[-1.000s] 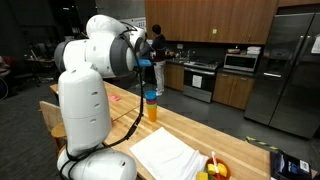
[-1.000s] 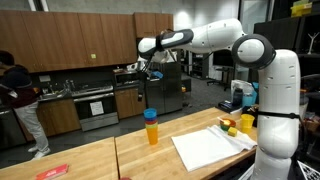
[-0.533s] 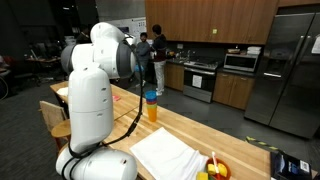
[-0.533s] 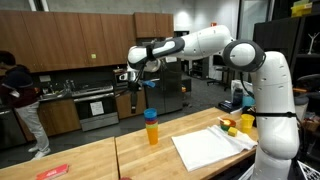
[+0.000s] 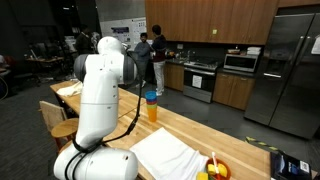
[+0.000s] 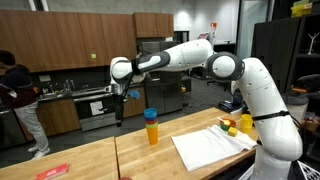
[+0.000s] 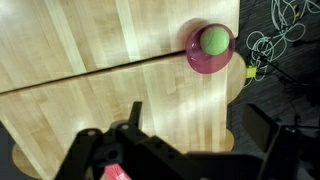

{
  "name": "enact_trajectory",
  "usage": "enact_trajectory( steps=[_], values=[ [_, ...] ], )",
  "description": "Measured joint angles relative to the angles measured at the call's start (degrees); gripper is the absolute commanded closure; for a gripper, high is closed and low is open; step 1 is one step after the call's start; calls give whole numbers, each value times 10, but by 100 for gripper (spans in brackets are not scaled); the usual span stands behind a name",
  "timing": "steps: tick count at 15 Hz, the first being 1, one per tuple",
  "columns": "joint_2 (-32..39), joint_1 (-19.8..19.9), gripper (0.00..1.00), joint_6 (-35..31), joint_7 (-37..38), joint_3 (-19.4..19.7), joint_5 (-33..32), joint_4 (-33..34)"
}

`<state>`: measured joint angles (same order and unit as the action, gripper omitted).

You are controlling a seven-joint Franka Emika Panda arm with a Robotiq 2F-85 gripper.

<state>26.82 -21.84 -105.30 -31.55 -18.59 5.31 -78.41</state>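
My gripper is open and empty, with its two dark fingers spread wide. It hangs high above a light wooden tabletop. In the wrist view a pink bowl with a green ball in it sits near the table's edge, well ahead of the fingers. In an exterior view the gripper hangs off to the side of a stack of cups, orange at the bottom and blue at the top. The stack also shows in an exterior view, where the arm's body hides the gripper.
A white cloth and some fruit lie near the robot base. A flat red thing lies at the table's far end. Cables lie on dark floor past the edge. A person stands by the kitchen counter.
The arm has swung sideways, away from above the stack of cups and along the table. The gripper has dropped lower. The stack has not moved.
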Motion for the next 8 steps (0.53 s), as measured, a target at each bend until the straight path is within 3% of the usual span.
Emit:
enact_trajectory(
  steps=[8],
  values=[
    [132, -87, 0, 32, 98, 1, -77, 118]
  ],
)
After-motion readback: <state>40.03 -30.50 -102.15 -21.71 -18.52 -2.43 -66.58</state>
